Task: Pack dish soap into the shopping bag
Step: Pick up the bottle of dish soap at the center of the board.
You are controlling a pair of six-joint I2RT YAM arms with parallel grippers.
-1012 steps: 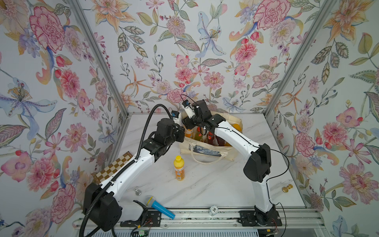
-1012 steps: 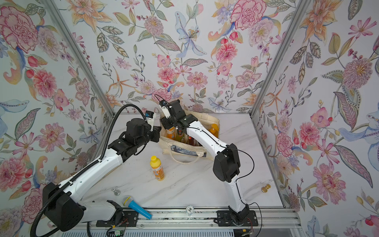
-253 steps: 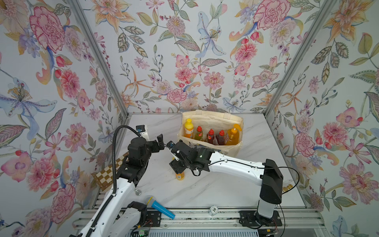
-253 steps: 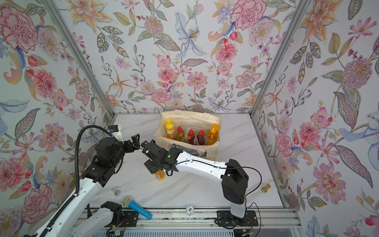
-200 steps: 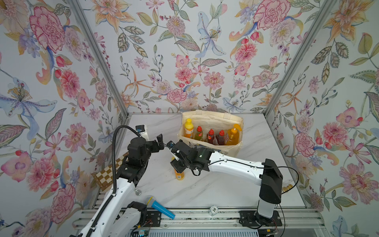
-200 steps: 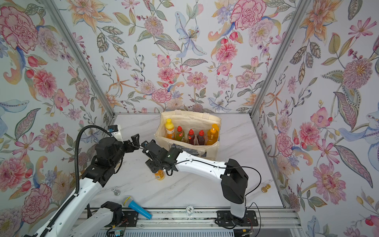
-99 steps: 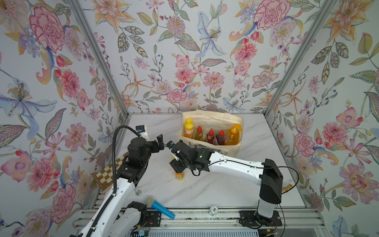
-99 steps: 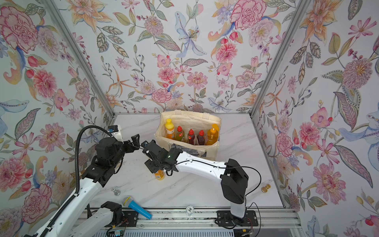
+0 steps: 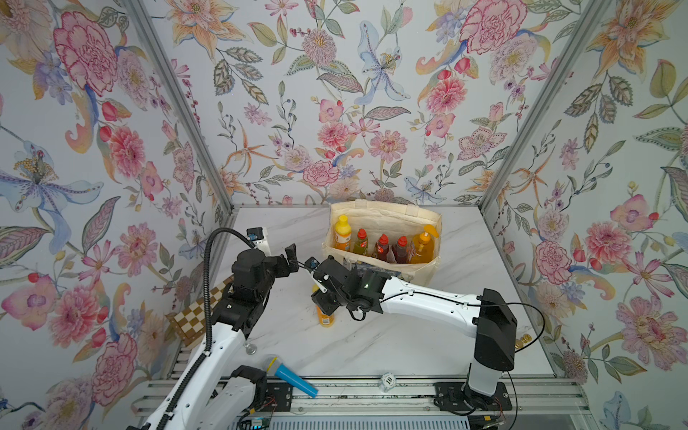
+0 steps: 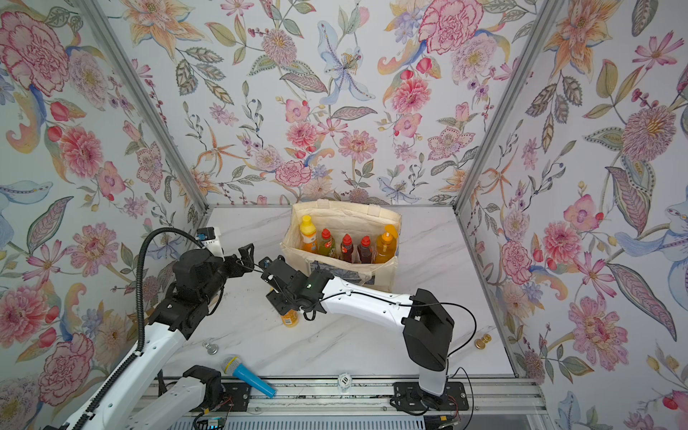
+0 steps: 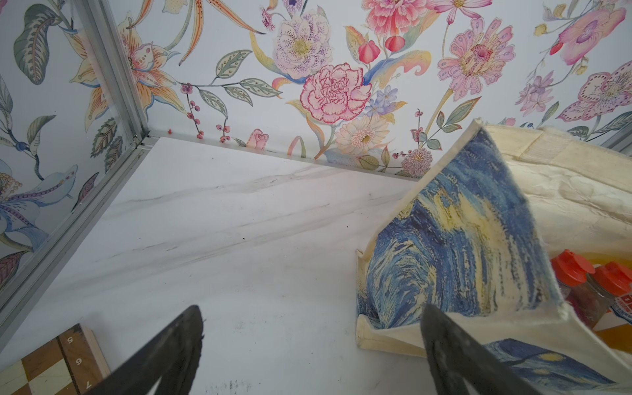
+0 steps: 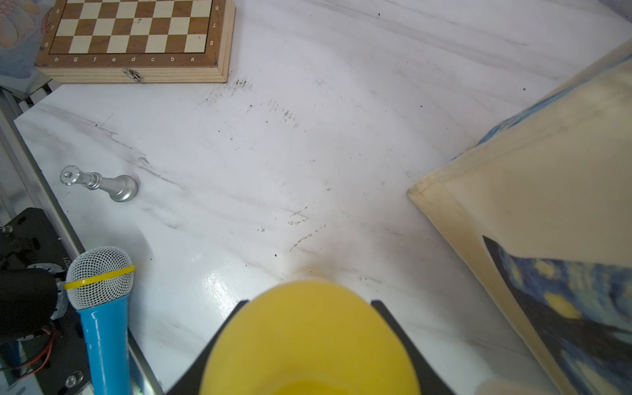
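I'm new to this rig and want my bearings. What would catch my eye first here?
The loud floral walls all around, then the cream bag at the back of the table, with five bottles lined up inside. In front of it, the right tool sits over the yellow cap of a sixth bottle standing on the table; a blue microphone lies at the front edge.

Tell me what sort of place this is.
Probably a staged robot test booth, not a home: floral wall panels in aluminium framing, arms bolted to a front rail, marble-look tabletop.
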